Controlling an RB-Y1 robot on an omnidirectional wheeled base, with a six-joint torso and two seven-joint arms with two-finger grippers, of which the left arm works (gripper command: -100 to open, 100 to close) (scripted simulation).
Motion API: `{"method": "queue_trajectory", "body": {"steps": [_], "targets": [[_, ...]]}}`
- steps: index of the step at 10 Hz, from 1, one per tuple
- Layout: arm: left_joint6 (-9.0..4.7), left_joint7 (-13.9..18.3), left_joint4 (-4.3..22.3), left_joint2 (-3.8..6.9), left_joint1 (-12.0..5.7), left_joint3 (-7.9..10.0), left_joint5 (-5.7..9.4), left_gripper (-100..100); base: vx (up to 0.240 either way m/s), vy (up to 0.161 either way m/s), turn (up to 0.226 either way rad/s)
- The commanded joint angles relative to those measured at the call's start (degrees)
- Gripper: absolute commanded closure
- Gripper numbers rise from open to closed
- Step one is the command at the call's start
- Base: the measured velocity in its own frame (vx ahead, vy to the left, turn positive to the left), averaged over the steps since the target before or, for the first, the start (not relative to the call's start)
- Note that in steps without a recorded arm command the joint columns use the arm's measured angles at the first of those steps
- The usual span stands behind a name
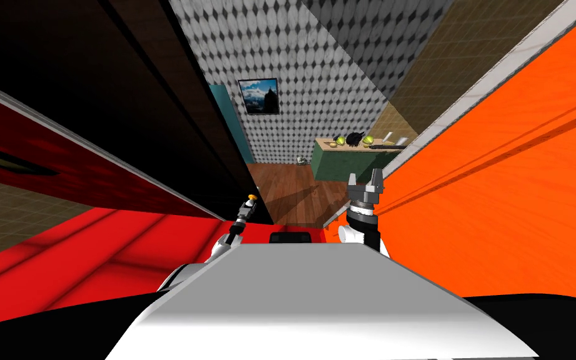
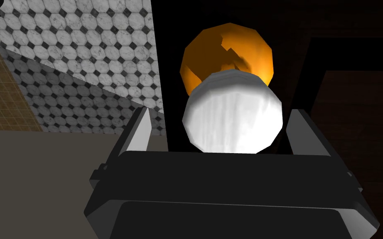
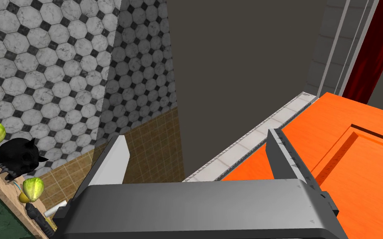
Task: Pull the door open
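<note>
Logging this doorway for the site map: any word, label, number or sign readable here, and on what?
None: nothing readable in any view.
Framed picture on the tiled wall: a landscape, no lettering.
Door knob and dark door: unmarked.
Orange door panel: unmarked.
Items on the green cabinet: too small to tell.

Your door (image 1: 174, 112) is a dark brown, panelled slab that stands partly open, its free edge toward the tiled room. Near that edge sits the knob (image 2: 227, 49) — an amber ball on a white neck — between your left hand's (image 2: 222, 111) spread fingers, a gap either side.
</note>
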Motion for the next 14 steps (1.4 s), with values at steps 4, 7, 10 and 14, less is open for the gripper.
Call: {"method": "queue_trajectory", "body": {"steps": [4,7,10,14], "targets": [[0.0,0.0,0.0,0.0,0.0,0.0,0.0,100,0.005,0.006,0.002],[0.0,0.0,0.0,0.0,0.0,0.0,0.0,100,-0.005,0.001,0.0],[0.26,3.5,-0.1,0.16,-0.08,-0.02,0.75,100,-0.019,0.014,-0.034],[0.54,9.5,-0.3,0.03,-0.13,-0.32,1.98,100,-0.029,0.018,-0.045]]}}
